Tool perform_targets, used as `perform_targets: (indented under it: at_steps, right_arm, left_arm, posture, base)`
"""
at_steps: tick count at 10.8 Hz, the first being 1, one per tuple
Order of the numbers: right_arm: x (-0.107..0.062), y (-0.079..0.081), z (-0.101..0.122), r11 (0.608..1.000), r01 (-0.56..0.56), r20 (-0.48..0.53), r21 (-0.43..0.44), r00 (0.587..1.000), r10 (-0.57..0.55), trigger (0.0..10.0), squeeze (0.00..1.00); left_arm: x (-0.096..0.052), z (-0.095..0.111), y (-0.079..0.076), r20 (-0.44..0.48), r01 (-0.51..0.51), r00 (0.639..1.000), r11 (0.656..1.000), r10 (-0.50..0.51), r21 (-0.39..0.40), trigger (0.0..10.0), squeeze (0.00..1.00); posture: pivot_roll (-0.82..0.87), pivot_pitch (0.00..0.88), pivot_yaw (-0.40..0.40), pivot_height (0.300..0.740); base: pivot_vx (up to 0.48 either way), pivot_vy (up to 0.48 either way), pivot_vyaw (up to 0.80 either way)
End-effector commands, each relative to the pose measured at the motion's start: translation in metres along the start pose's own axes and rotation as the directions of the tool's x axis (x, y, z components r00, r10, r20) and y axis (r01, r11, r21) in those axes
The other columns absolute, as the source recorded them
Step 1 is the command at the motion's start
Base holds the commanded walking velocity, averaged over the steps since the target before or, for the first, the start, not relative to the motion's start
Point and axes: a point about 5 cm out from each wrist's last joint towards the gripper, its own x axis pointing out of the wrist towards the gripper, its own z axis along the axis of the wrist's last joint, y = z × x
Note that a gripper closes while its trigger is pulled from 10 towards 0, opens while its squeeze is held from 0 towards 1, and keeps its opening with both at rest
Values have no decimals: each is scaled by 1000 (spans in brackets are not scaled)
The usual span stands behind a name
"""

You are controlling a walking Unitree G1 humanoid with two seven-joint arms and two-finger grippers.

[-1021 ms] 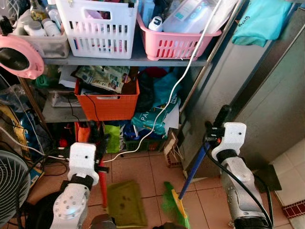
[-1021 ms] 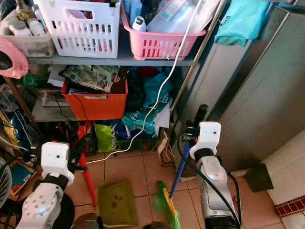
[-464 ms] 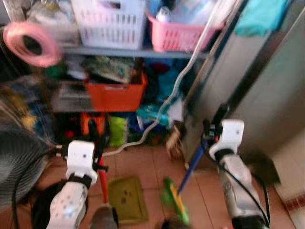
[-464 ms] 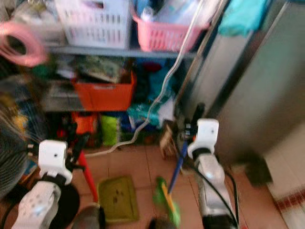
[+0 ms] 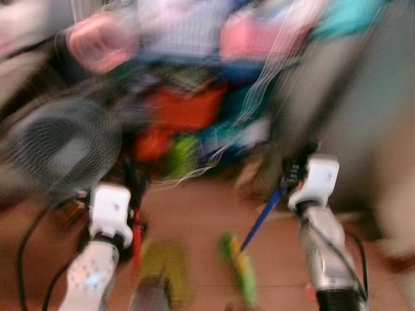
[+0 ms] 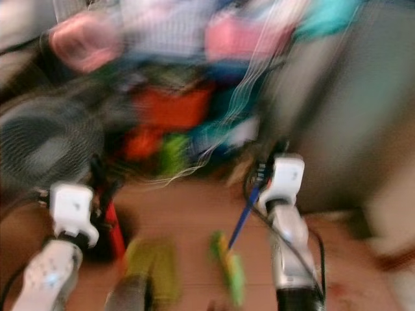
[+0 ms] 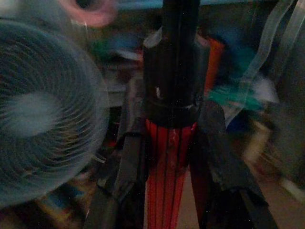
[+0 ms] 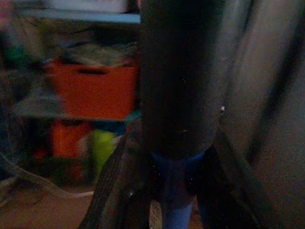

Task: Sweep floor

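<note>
Head views are smearing badly with motion blur; wrist views are dark but readable.

Left gripper [image 7: 174,143]: jaws pressed in on the red ribbed plastic handle with black cap [image 7: 172,157], one black finger [image 7: 131,162] lying along each side of it, touching. In the head view that red handle is running down from the gripper to the olive-green flat plastic dustpan [image 5: 163,269], which is sitting on the terracotta tiled floor [image 5: 207,214].

Right gripper [image 8: 174,167]: jaws pinching the blue broom stick with thick black grip [image 8: 175,191], fingers [image 8: 121,191] hugging both sides. In the head view the blue stick [image 5: 262,220] is slanting down toward the robot's left to the green-bristled broom head with yellow band [image 5: 238,269], which is resting on the floor just beside the dustpan, on its right.

Containers, as far as blur allows: orange rectangular plastic crate [image 8: 93,90] is sitting on a lower level of the shelf rack [image 8: 86,16], papers or packets showing over its rim, cannot tell more. Pink plastic basket [image 5: 256,39] and white slotted basket [image 5: 172,29] are sitting on the level above; contents not readable. Grey round wire-grille fan [image 5: 61,149] is standing on the robot's left, near the left gripper. Pink round ring-shaped object [image 5: 100,42] is hanging above the fan. White cable [image 5: 259,97] is dropping down in front of the shelves. Grey metal panel [image 5: 369,116] is standing on the right.
</note>
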Motion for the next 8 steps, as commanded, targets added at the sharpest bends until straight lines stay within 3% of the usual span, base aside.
perform_targets:
  at_steps: [1, 2, 8]
  right_arm:
    - [-3, -3, -5, 1000, 18, -26, 15, 1000, -18, 10000, 0]
    - [-2, -3, -4, 1000, 16, -23, 11, 1000, -15, 10000, 0]
    - [-1, -3, -3, 1000, 17, -24, 4, 1000, -17, 10000, 0]
  left_arm:
    - [4, 4, -1, 12, 12, 1000, 1000, -12, 5, 10000, 0]
    - [7, 6, 0, 18, 5, 1000, 1000, -5, -4, 10000, 0]
    - [8, 8, -4, 28, 31, 999, 999, -30, -29, 10000, 0]
  posture:
    - [83, 4, -76, 740]
    - [81, 7, -78, 740]
    - [75, 18, -75, 740]
  base:
    - [0, 0, 0]
    - [0, 0, 0]
    - [0, 0, -800]
